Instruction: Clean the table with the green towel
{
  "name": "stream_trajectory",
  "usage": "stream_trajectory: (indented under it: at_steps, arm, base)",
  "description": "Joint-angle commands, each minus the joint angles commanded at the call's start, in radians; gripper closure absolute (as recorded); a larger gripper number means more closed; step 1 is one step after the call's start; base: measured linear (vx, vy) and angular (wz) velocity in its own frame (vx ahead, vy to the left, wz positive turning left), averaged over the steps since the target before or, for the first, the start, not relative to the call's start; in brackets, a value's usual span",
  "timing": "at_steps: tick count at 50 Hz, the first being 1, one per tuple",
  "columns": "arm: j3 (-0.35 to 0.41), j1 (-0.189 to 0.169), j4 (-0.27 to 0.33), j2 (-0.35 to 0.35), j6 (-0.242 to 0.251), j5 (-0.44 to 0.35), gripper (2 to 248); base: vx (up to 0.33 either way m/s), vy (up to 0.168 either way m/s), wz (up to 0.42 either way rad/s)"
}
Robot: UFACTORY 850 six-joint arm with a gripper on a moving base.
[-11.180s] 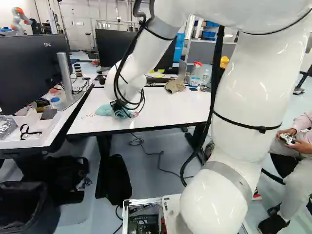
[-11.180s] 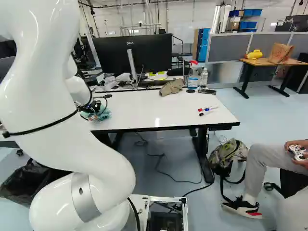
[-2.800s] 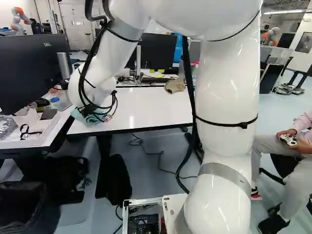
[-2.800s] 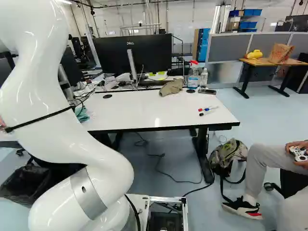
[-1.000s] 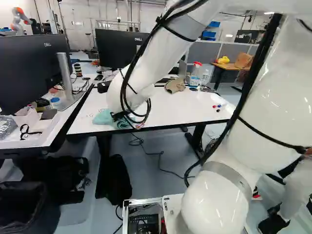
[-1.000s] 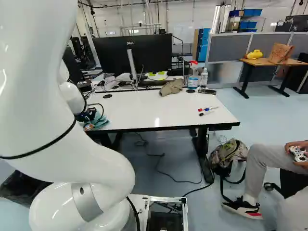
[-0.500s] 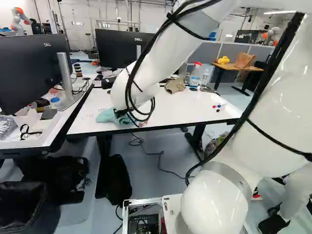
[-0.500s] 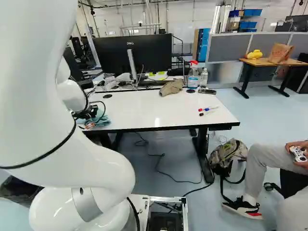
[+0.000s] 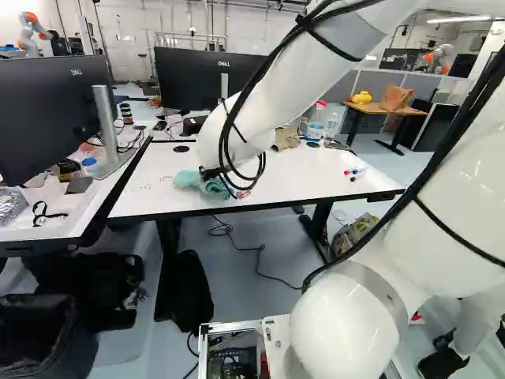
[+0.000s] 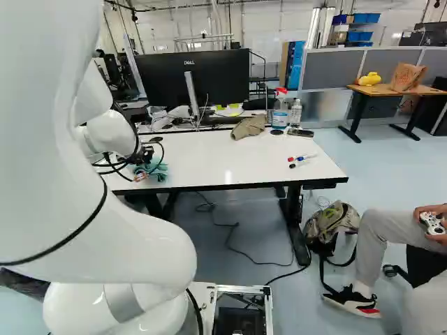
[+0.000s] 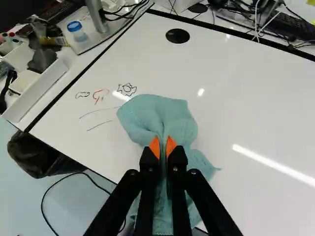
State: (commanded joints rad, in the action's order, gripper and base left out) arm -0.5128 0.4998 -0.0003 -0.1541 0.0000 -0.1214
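Rises from the lowest joint (image 9: 343,320) at the near side and, in the left base view, leans the lower link (image 9: 450,193) of the white arm up to the right. Comes back down leftward through the sloping forearm (image 9: 296,83), then bends at the rounded wrist (image 9: 225,138), low over the near left part of the desk (image 10: 209,160). Carries the black claw (image 10: 144,155) just ahead of that wrist, down at the green towel (image 11: 160,110). In the wrist view, has the claw (image 11: 163,143) nearly closed, with orange pads (image 11: 154,147) pinching a fold from both sides. Lies bunched on the desk, near left, spreading ahead of the pads and trailing back toward the near edge. Just left, shows black and red marks (image 11: 101,96). Well to the right, holds a few loose pens (image 10: 300,159); farther, a crumpled brown cloth item (image 10: 249,127) and a spray bottle (image 10: 279,115); beyond, a dark monitor (image 10: 167,77).
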Motion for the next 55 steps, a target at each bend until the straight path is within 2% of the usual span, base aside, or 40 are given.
stream_trajectory:
  at_steps: [23, 38, 55]
  arm:
    - [0.007, -0.096, 0.0, -0.007, 0.0, 0.0, 215]
    - [0.004, -0.097, 0.0, -0.013, 0.0, 0.0, 215]
    - [-0.074, -0.077, 0.0, 0.027, 0.0, 0.0, 215]
  base:
    - [0.0, 0.0, 0.0]
    - [0.0, 0.0, 0.0]
    - [0.0, 0.0, 0.0]
